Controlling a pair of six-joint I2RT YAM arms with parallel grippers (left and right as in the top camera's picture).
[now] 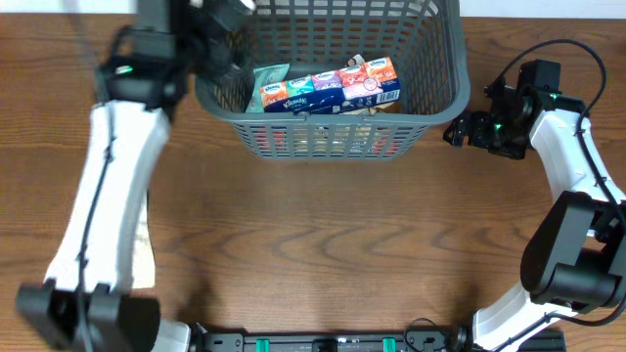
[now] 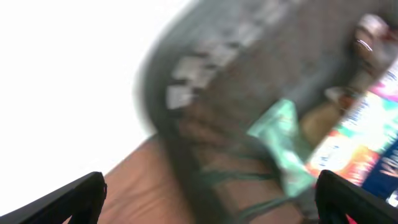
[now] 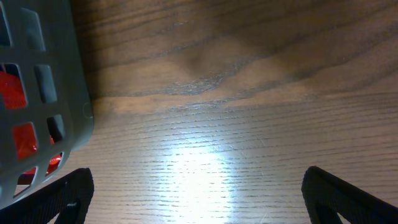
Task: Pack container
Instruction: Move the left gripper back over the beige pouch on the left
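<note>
At the far left, a pale flat thing (image 1: 147, 256) is seen on the desk (image 1: 323, 244). It is mostly hidden by the left arm, and what it is cannot be told.

The left gripper (image 2: 210, 200) is held above the left end of the container (image 1: 323, 139), near its far-left corner. Though the wrist view is blurred, its fingers are seen spread wide with nothing held between them. Just below it, a green packet (image 1: 266, 86) lies inside the container near the left wall.

The container is set at the far middle of the desk, with its long axis running left to right. A row of tissue packets (image 1: 342, 86) is laid along that axis, from the green packet toward the right wall. Something red is glimpsed through the slots of the near wall.

On the right, the right gripper (image 3: 199, 202) is held low over bare desk, just beside the container's near-right corner but apart from it. Its jaws are wide open and empty.

The left arm is judged the nearer to the container's interior, while the right gripper lies outside the wall. Any further item would have to be lifted over the rim and lowered in from above. Room is judged to remain along the far side.
</note>
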